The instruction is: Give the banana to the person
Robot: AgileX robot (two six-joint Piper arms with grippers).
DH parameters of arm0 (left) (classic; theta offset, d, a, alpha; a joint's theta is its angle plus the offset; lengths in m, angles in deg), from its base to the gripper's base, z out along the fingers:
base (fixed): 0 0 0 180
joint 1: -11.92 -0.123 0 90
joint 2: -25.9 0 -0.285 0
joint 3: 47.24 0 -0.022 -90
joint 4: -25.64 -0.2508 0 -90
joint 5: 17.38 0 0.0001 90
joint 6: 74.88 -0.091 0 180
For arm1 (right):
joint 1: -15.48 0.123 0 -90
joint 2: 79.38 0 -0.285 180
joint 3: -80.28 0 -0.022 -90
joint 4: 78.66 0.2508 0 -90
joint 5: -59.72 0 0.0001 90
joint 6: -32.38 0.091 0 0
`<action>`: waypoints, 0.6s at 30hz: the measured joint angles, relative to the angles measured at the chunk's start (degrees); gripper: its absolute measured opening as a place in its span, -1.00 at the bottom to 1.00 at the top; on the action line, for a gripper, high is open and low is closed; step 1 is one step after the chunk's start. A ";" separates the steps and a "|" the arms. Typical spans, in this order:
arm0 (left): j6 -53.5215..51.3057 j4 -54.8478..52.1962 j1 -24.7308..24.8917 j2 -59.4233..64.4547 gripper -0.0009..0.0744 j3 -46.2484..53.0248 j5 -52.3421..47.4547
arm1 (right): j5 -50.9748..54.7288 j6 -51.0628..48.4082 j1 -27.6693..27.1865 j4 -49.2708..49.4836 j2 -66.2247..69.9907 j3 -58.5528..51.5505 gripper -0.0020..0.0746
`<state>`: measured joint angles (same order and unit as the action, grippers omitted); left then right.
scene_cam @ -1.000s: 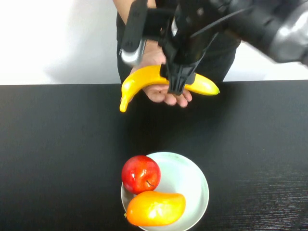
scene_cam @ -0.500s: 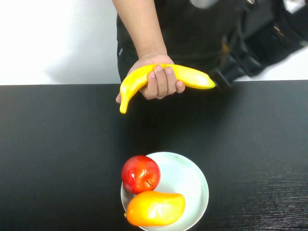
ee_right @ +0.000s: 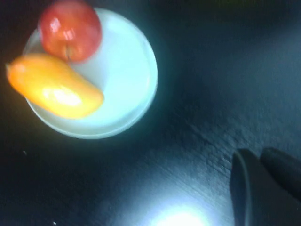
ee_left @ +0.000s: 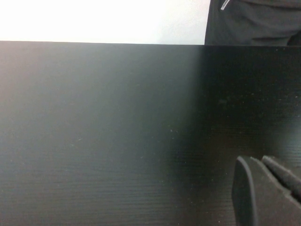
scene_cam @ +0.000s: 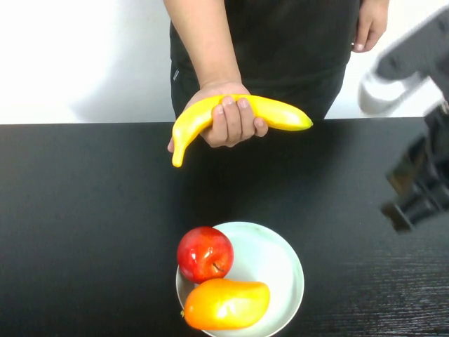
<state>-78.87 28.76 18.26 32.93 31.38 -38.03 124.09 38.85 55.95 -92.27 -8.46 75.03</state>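
Observation:
The person [scene_cam: 280, 42] stands behind the far edge of the table in a black top. Their hand [scene_cam: 228, 121] is closed round the middle of the yellow banana [scene_cam: 280, 112] and holds it level above that edge. My right gripper [scene_cam: 405, 210] hangs over the table's right side, well clear of the banana; in the right wrist view [ee_right: 256, 153] its fingers lie together with nothing between them. My left gripper [ee_left: 256, 160] is out of the high view; in its wrist view it hovers shut and empty over bare black table, with the person's dark clothing [ee_left: 254, 23] beyond the far edge.
A white bowl [scene_cam: 277, 260] at the near middle of the black table [scene_cam: 84, 210] holds a red apple [scene_cam: 205, 253] and an orange-yellow mango [scene_cam: 226, 303]. The right wrist view shows the bowl [ee_right: 127, 70], apple [ee_right: 69, 30] and mango [ee_right: 54, 92] too.
My right gripper let go of the banana and swung away to the right and down. The person's hand closed round the banana and keeps holding it.

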 joint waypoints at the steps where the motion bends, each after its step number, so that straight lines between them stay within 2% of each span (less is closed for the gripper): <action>1: 0.00 0.00 0.00 0.00 -0.99 0.00 0.00 | -3.75 0.00 -1.38 0.81 -2.32 -3.87 -0.97; 4: 0.00 0.00 0.00 0.00 -0.99 0.00 0.00 | -15.48 -0.41 -7.58 5.41 -10.16 -17.48 -0.97; 9: 0.00 0.00 0.00 0.00 -0.99 0.00 0.00 | -40.19 -8.72 -19.66 10.75 -25.63 -41.17 -0.97; 13: 0.00 0.00 0.00 0.00 -0.99 0.00 0.00 | -57.55 -8.73 -28.17 16.71 -39.13 -58.39 -0.97; 16: 0.00 0.00 0.00 0.00 -0.99 0.00 0.00 | -64.36 -8.61 -32.28 20.60 -48.87 -67.81 -0.97; 18: 0.00 0.00 0.00 0.00 -0.99 0.00 0.00 | -65.03 -8.52 -34.89 20.93 -54.72 -71.68 -0.97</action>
<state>-78.87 28.76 18.26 32.93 31.38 -38.03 59.06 30.34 21.06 -71.33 -63.18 3.35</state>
